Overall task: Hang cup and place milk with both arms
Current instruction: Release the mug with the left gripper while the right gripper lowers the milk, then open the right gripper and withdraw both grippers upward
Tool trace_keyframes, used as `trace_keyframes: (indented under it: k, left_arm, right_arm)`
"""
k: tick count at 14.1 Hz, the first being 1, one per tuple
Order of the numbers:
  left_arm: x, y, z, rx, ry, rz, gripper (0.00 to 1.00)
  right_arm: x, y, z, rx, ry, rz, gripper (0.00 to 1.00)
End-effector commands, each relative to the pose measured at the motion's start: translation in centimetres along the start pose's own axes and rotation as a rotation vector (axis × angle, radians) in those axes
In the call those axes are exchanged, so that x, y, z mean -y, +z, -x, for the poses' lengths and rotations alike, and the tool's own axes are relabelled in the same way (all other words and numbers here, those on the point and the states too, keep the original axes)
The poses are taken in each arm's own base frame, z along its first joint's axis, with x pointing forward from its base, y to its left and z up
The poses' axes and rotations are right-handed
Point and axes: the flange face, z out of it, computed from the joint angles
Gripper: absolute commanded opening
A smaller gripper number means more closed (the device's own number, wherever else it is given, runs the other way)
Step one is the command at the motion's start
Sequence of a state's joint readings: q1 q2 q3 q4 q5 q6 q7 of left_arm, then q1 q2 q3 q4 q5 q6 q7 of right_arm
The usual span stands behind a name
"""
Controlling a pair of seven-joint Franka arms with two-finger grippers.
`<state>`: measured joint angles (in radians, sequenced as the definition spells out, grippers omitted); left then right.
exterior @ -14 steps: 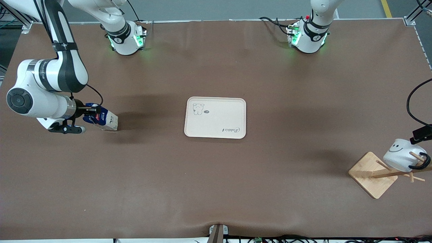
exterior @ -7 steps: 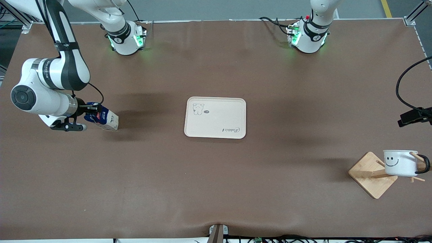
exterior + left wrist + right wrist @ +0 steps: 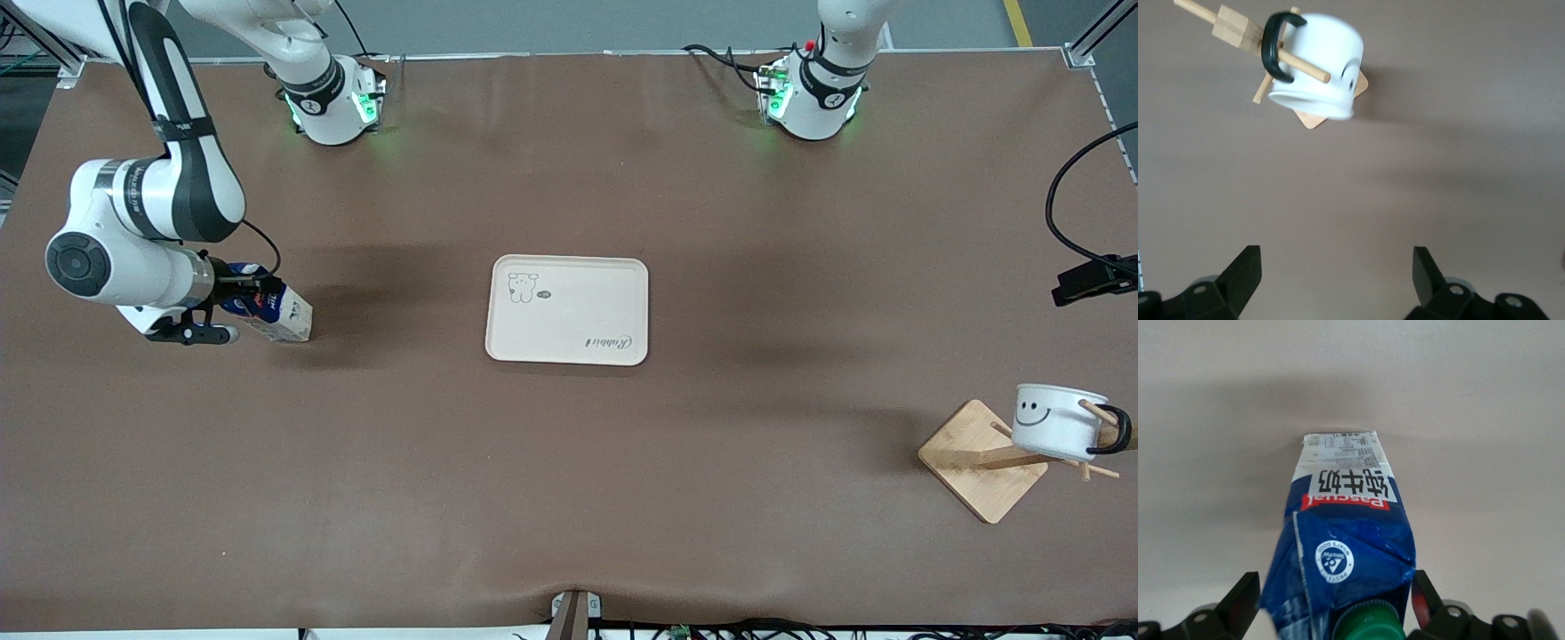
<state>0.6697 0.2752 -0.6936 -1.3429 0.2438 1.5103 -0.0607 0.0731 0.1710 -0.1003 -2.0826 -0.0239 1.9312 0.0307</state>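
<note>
White cup (image 3: 1058, 421) hangs on the wooden rack (image 3: 982, 460), left gripper (image 3: 1337, 277) spread empty above, right gripper (image 3: 233, 296) releases the milk (image 3: 267, 308), tray (image 3: 569, 352) waiting.

Cup (image 3: 1058, 420) hangs on rack (image 3: 984, 460); milk (image 3: 271, 312) beside tray (image 3: 568, 309).

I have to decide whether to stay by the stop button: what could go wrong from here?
1. The right gripper is letting go of the blue-and-white gable-top milk carton; it looks tilted and could slip or tip on the way to the cream rectangular tray.
2. The white smiley mug hangs by its black handle on a thin peg of the wooden rack, looking blurred in the left wrist view, perhaps swinging. The open left gripper is clear.
</note>
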Motion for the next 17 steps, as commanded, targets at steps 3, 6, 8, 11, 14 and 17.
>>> trace_keyframes:
  k: [3,6,8,11,14,17]
  left_arm:
    - [0.4,-2.8,1.9,-0.021,-0.011,-0.034,1.0]
    - [0.0,-4.2,2.7,-0.042,-0.009,-0.042,1.0]
    - [-1.1,-5.3,3.3,-0.057,0.0,-0.056,1.0]
    - [-1.7,-5.5,4.1,-0.049,-0.015,0.014,1.0]
    - [-1.6,-5.3,5.9,-0.03,-0.058,0.088,1.0]
    - [-2.8,-5.5,7.3,-0.023,-0.049,0.076,1.0]
  right_arm:
    - [0.7,-8.5,-1.2,-0.009,-0.011,0.005,1.0]
    - [2.1,-16.8,-1.8,-0.139,-0.025,-0.046,1.0]
    - [1.7,-22.9,-1.0,-0.158,-0.02,-0.083,1.0]
    - [2.6,-28.5,2.4,-0.133,-0.038,-0.067,1.0]
    - [0.9,-31.6,8.6,-0.185,-0.031,-0.084,1.0]
    - [0.8,-29.5,14.1,-0.158,-0.053,-0.093,1.0]
